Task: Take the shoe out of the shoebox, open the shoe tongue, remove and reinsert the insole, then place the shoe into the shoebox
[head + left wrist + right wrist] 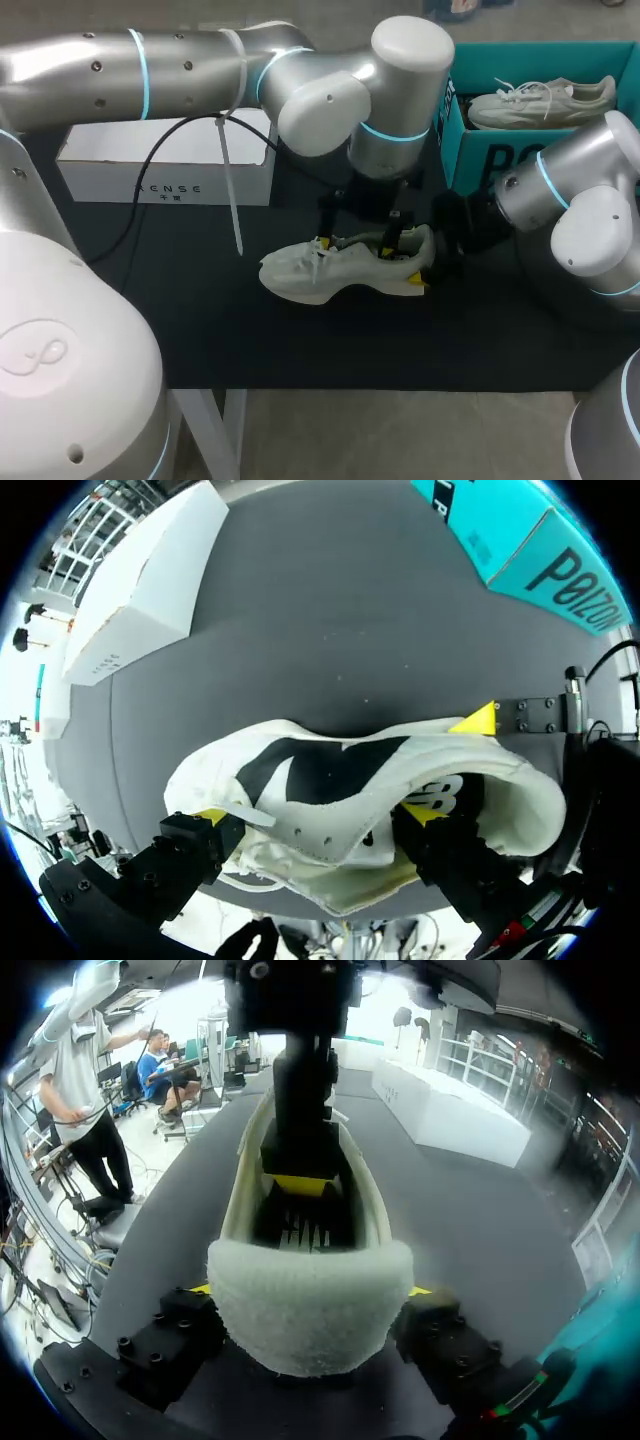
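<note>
Right wrist view — shoe (310, 1310) heel between jaws.

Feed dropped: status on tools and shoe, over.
Right tool shut on shoe at heel. Left tool over its opening, grip unclear. Shoe upright on table. Second shoe lies in shoebox.

White rectangular box (165, 168) lying flat, lid closed, at far-left part of tabletop (150, 320). Long side faces front, with small dark print on that face. Tabletop surface black, matte. White frame leg (232, 430) showing under front edge.
</note>
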### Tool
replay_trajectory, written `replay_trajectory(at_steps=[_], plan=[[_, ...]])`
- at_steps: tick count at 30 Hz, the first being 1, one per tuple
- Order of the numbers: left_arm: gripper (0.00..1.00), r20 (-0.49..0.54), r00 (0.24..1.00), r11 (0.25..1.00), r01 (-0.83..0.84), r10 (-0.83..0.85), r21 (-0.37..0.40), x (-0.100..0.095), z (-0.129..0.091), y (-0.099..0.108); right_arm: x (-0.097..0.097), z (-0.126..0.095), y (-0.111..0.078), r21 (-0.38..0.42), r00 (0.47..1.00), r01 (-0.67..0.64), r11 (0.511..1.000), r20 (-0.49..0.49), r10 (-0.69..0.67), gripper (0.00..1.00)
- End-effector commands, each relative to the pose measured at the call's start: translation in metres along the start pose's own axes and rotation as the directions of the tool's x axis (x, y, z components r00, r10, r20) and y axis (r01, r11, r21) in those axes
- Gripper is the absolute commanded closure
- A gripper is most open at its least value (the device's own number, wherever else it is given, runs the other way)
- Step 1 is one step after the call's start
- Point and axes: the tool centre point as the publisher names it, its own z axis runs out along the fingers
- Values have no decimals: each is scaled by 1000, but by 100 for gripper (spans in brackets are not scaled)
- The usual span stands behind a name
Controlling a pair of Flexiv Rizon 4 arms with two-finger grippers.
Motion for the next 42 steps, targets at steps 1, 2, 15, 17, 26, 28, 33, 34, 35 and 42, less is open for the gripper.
replay_trajectory(at_steps=[1,2,15,17,26,28,33,34,35,42], plan=[[0,20,1000,1000,5,-5,-13,0,4,-1,-1,1,1,3,1000,0,1000,2,0,100],[0,27,1000,1000,4,-3,-14,-2,3,0,-1,1,1,3,1000,0,1000,2,0,100],[0,102,991,996,89,-91,23,-37,-30,25,-1,1,1,3,1000,0,1000,2,0,100],[0,104,989,995,98,-101,34,-42,-35,27,-1,1,1,3,1000,0,1000,2,0,100],[0,36,981,981,189,-191,41,-47,-39,25,-1,1,1,3,1000,0,1000,2,0,100],[0,14,980,980,196,-197,40,-45,-39,23,-1,1,1,3,1000,0,1000,2,0,100],[100,-91,964,967,254,-251,25,-43,-38,21,-1,1,1,3,1000,0,1000,2,0,100],[100,-135,956,964,266,-261,20,-43,-39,23,-1,1,1,3,1000,0,1000,2,0,100],[100,-169,947,959,282,-275,18,-43,-41,24,-1,1,1,3,1000,0,1000,2,0,100],[100,-359,897,956,289,-257,38,-44,-46,32,-1,1,1,3,1000,0,1000,2,0,100]])
